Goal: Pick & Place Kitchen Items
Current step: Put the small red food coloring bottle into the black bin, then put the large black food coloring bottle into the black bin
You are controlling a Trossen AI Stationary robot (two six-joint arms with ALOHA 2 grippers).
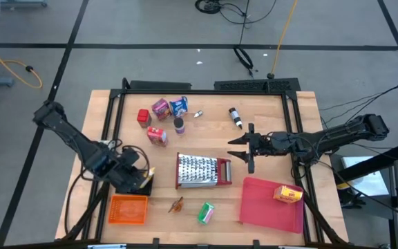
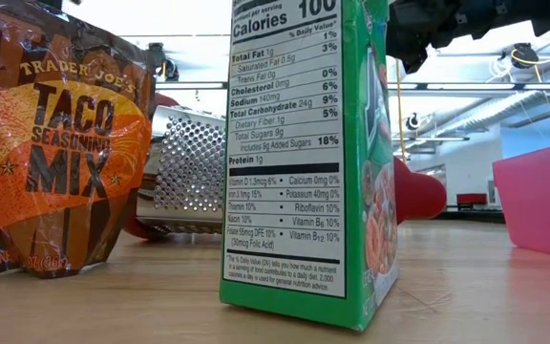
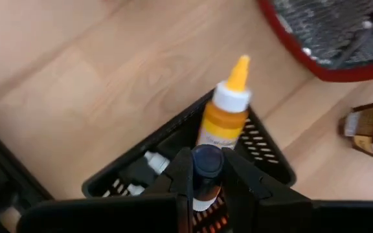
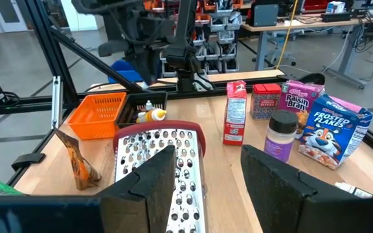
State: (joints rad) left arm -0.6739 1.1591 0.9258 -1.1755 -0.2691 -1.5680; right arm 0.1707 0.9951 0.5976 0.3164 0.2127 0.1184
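Hovering over a small black basket [image 3: 264,162] at the surface's [image 1: 268,114] near-left corner, the left gripper [image 3: 206,178] pinches a tiny dark-capped bottle [image 3: 207,165] between its fingers — a yellow-tipped bottle [image 3: 228,107] already lies in that basket, beside an orange basket [image 1: 128,209]. The right gripper [image 1: 244,149] hangs with fingers spread just right of the steel grater [image 1: 197,170] (red-ended). Boxes cluster at the far side, perhaps cereals; a yellow box [image 1: 288,194] sits on the red tray [image 1: 261,207].
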